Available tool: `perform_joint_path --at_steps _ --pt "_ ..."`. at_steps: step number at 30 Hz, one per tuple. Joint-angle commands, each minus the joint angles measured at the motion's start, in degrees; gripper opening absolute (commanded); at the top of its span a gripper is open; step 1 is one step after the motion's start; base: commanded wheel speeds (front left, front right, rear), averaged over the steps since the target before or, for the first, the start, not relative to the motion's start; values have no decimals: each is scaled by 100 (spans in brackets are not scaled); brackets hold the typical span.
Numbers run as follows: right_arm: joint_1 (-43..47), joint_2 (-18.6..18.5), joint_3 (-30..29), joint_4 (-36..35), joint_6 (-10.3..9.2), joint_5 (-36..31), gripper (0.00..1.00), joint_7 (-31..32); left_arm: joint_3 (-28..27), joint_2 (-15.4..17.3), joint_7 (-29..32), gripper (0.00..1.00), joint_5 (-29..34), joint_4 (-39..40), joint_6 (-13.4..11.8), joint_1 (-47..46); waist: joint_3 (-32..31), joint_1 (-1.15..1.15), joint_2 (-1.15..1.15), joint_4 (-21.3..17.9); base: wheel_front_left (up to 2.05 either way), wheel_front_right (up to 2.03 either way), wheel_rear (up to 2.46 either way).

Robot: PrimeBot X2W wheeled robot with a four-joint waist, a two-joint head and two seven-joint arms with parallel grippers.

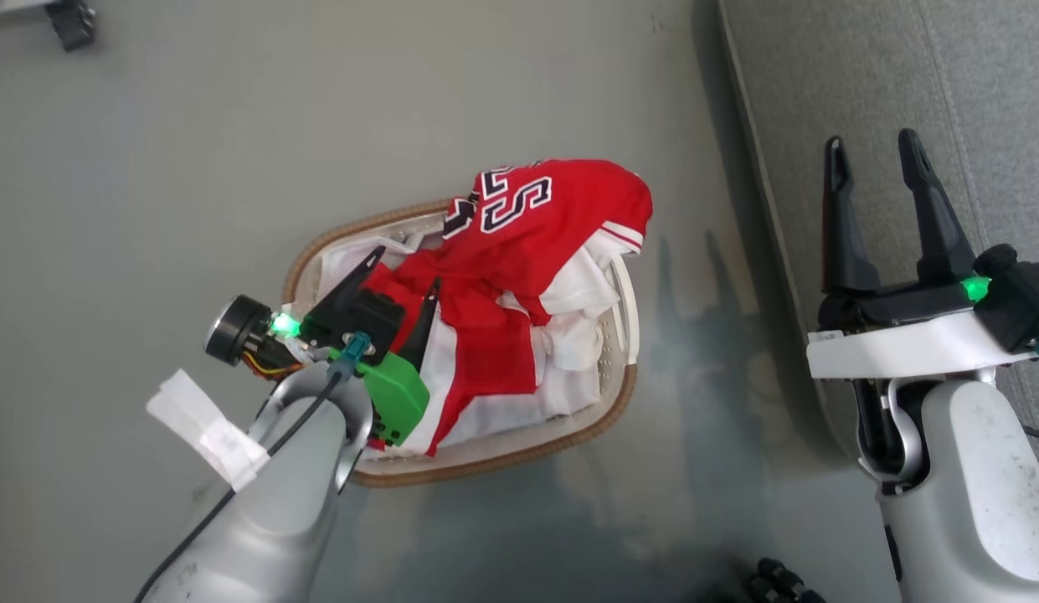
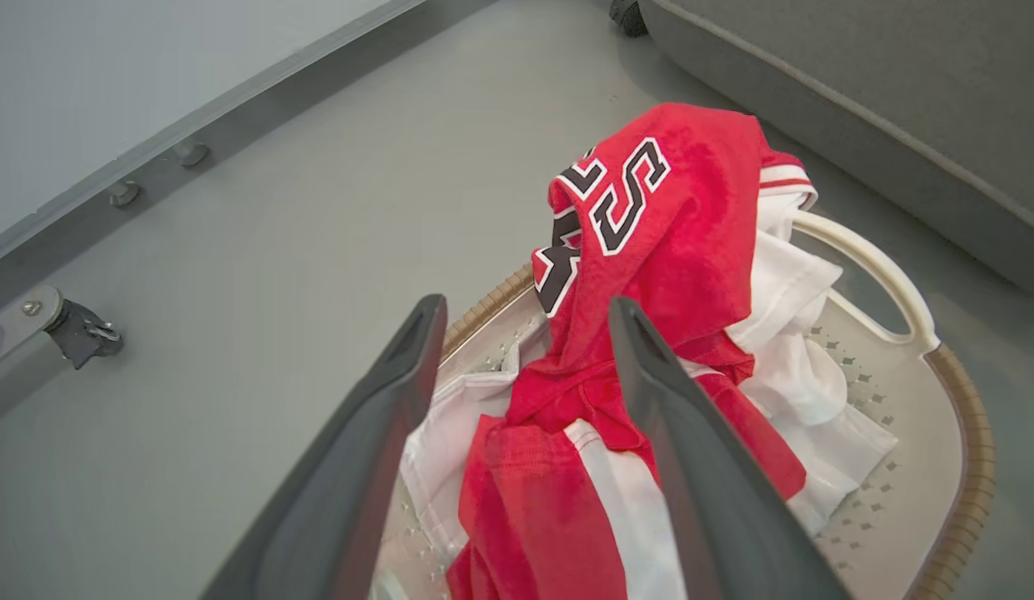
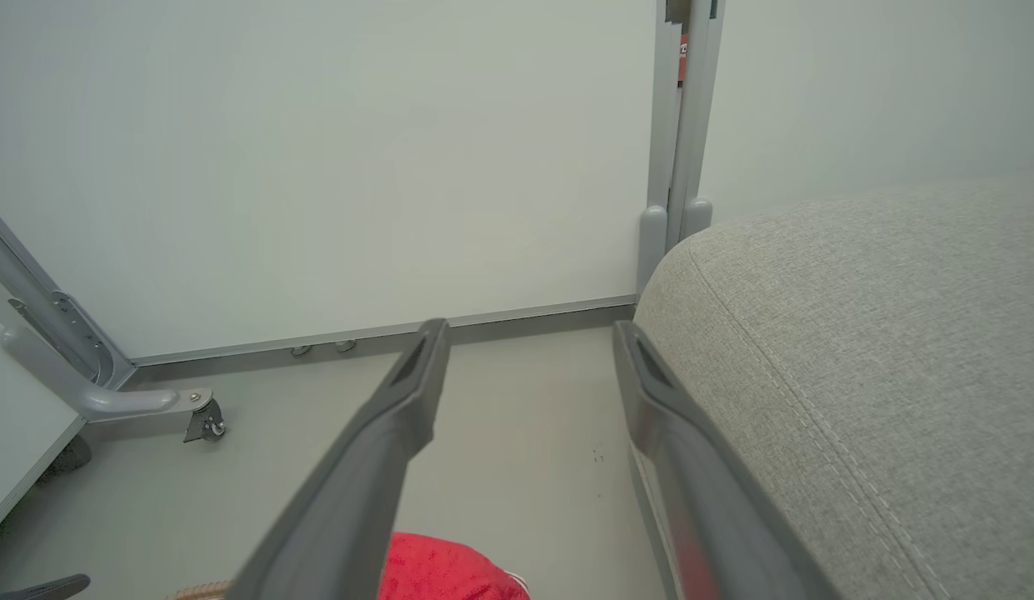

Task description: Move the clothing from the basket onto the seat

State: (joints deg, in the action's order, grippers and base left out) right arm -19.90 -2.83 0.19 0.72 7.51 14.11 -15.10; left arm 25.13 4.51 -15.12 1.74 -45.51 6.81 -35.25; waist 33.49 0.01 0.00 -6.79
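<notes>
head view, from above: you see the oval basket (image 1: 502, 456) standing on the smooth grey floor (image 1: 192, 167) just beside the seat (image 1: 862, 75), with the clothing (image 1: 527, 243) heaped inside it and draped over the far rim. your left gripper (image 1: 406, 266) is over the heap with its fingers spread and nothing clamped; you cannot tell whether the tips touch the cloth. your right gripper (image 1: 871, 138) stands released and empty at the seat's edge, well apart from the basket. the left wrist view adds detail you lack from above: perforated white plastic walls, a looped white handle (image 2: 866, 258), a brown woven rim, and glossy red fabric with white panels and black block letters outlined in white. the right wrist view gives you the seat's rounded corner, its coarse grey weave and stitched seam, a pale wall (image 3: 317, 167), and a castered metal leg (image 3: 133, 400).
</notes>
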Motion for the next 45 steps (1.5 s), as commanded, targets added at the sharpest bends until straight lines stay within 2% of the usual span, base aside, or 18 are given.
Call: perform_joint_path --at_steps 1,7,14,25,26,27,28,29,30,38,45 --pt "-143 -11 33 -70 -3 67 100 -10 8 71 -6 100 23 -142 18 -253 935 -1 0 -626 0 0 0" --pt "-314 -10 172 -243 -4 279 100 -10 140 164 -6 100 90 -699 29 -794 1344 -1 0 -874 0 0 0" --pt "-412 -10 289 -523 -4 485 100 -11 145 304 -6 100 99 -1103 -93 -1248 1642 -1 0 -1097 0 0 0" --pt "-399 -11 320 -597 -4 581 100 -10 159 235 -6 100 -43 -1198 -216 -1659 1772 -1 0 -1217 0 0 0" --pt "-404 -11 318 -587 -4 585 100 -10 169 218 -6 83 -57 -1172 -211 -1673 1772 -1 0 -1219 0 0 0" --pt "-408 -11 314 -579 -4 584 100 -10 180 203 -6 61 -69 -1150 -207 -1679 1770 -1 0 -1217 0 0 0" --pt "-413 -11 309 -570 -4 581 100 -10 205 181 -5 34 -86 -1133 -188 -1671 1765 -1 0 -1211 0 0 0" --pt "-413 -11 301 -561 -4 577 100 -10 225 164 -6 23 -95 -1119 -173 -1654 1758 -1 0 -1204 0 0 0" --pt "-414 -12 293 -549 -4 573 100 -10 266 142 -6 0 -98 -1098 -147 -1625 1747 -1 0 -1194 0 0 0" --pt "-420 -12 246 -457 -4 492 100 -10 431 92 -6 0 -228 -842 -65 -1314 1556 -1 0 -1034 0 0 0" --pt "-321 -14 234 -292 -4 318 100 -11 513 117 -6 0 -392 -412 -18 -860 1102 -1 0 -790 0 0 0"
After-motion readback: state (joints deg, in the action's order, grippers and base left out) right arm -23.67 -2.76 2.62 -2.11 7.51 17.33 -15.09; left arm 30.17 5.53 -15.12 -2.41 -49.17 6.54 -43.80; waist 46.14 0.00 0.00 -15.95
